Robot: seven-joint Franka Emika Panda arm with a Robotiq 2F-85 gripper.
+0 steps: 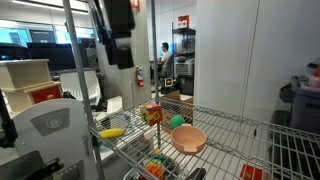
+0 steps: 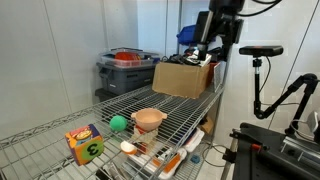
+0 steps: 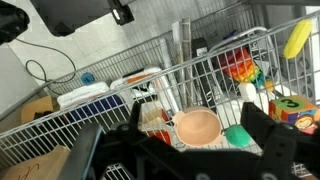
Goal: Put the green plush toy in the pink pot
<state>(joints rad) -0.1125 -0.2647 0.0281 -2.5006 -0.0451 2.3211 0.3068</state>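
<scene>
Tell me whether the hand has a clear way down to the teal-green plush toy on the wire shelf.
Probably yes. The hand hangs open, high above the shelf, and nothing covers the rounded teal-green plush toy; only the shallow salmon-pink pot sits close beside it.

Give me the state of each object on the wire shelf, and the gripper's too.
green plush toy: lying on the wire shelf beside the pot, not in it, not gripped.
pink pot: upright, empty.
multicoloured cube: resting on the shelf.
yellow corn cob: lying on the shelf.
gripper: open, empty, raised above the shelf.
</scene>
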